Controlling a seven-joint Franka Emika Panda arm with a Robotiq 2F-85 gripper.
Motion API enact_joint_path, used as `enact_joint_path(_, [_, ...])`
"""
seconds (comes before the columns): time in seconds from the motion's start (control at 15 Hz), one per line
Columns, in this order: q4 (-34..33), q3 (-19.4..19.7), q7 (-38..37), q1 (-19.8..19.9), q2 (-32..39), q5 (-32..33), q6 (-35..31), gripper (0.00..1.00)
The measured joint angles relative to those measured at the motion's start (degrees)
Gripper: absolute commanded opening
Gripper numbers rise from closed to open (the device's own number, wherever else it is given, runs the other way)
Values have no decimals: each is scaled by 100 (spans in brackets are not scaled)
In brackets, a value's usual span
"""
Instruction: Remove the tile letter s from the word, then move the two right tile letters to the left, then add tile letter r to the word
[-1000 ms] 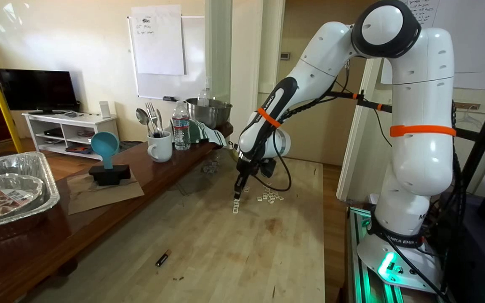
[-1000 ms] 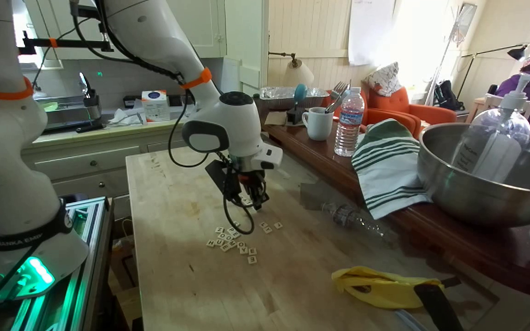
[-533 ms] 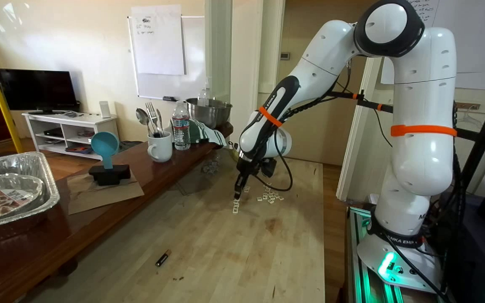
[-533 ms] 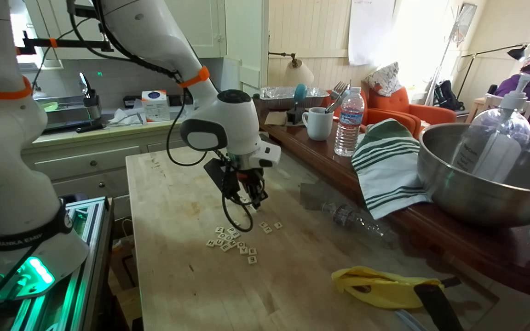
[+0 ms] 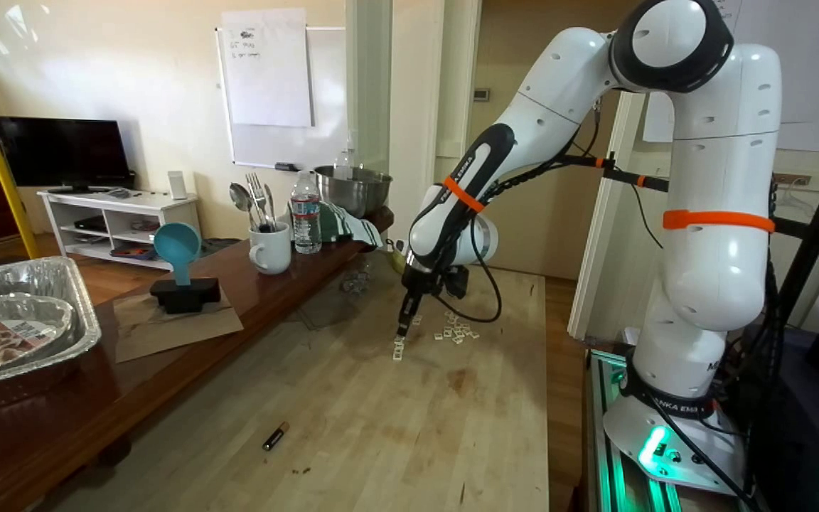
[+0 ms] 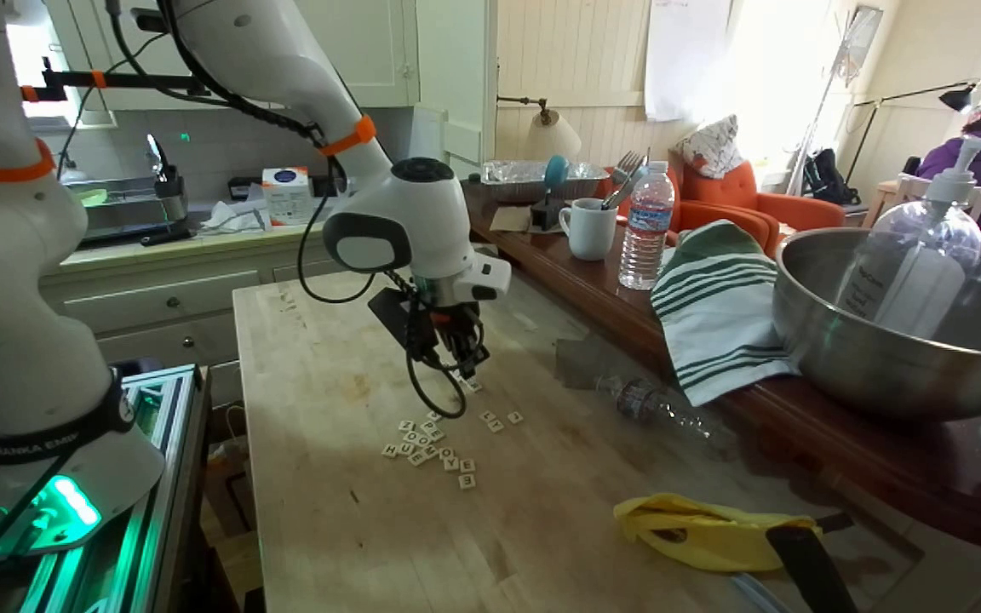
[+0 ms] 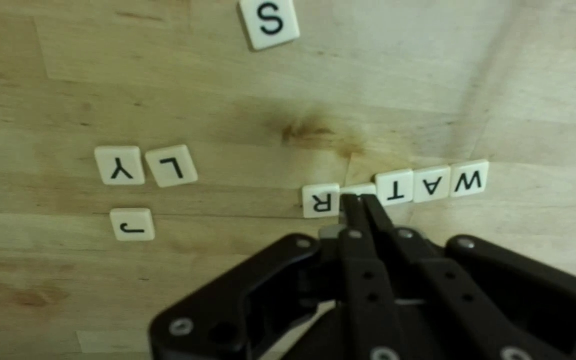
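The gripper (image 7: 360, 197), fingers pinched together around nothing visible, has eased back slightly, baring more of the word (image 7: 394, 188). The R tile (image 7: 321, 201) ends its row beside a part-hidden tile (image 7: 358, 189) and the S tile (image 7: 270, 21) lies well apart: the task looks nearly done.

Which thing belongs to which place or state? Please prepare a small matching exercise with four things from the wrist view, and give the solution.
Things:
1. S tile
2. R tile
3. J tile
4. claw

Places and states:
A. below the Y tile
B. shut, partly hiding the row of tiles
C. at the picture's upper edge
D. left end of the row

Pairs: 1-C, 2-D, 3-A, 4-B
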State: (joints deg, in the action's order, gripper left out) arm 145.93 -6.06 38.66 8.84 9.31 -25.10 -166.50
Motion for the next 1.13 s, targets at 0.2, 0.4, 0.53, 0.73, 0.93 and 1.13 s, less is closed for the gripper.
enact_joint_path(0.2, [127, -11, 137, -37, -132, 79, 6, 59])
enact_joint_path(0.4, [247, -9, 162, -72, -262, 332, 6, 81])
enact_joint_path(0.53, [316, -7, 157, -81, -317, 548, 7, 96])
enact_joint_path(0.73, [371, -4, 122, -97, -356, 856, 19, 100])
enact_joint_path(0.93, [400, 10, 118, -139, -387, 996, 56, 100])
enact_joint_path(1.13, [397, 15, 107, -189, -397, 1024, 140, 100])
